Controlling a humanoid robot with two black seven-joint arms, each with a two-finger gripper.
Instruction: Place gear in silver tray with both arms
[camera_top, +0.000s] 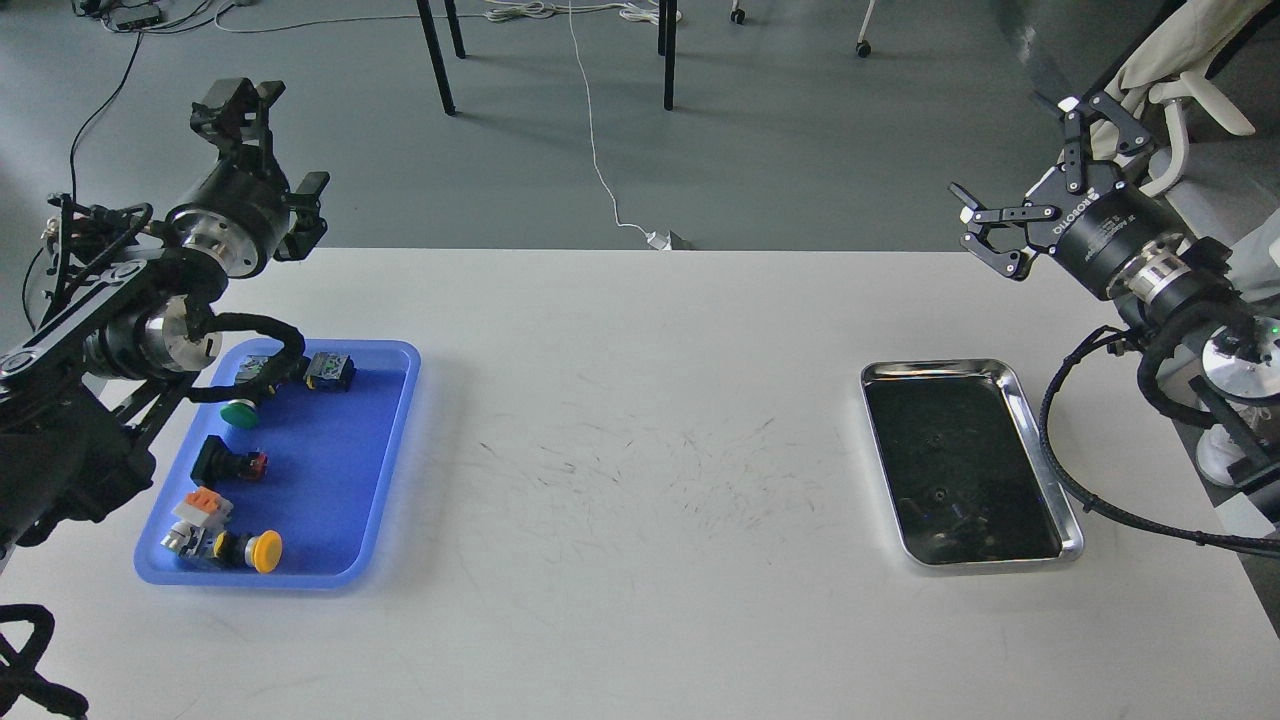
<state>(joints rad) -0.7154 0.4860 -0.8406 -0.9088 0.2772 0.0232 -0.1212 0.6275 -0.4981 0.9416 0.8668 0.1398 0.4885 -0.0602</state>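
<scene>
The silver tray lies on the right of the white table, and its dark mirror bottom shows only reflections. Small button and switch parts lie in a blue tray on the left, among them a green button, a yellow button and a black switch. My left gripper is raised beyond the blue tray's far left corner, open and empty. My right gripper hangs above the table's far right edge, beyond the silver tray, with its jaws wide open and empty.
The white table has scuff marks in the middle. Chair and table legs and cables lie on the floor beyond. A chair with a pale garment and a person's shoe stand at the right.
</scene>
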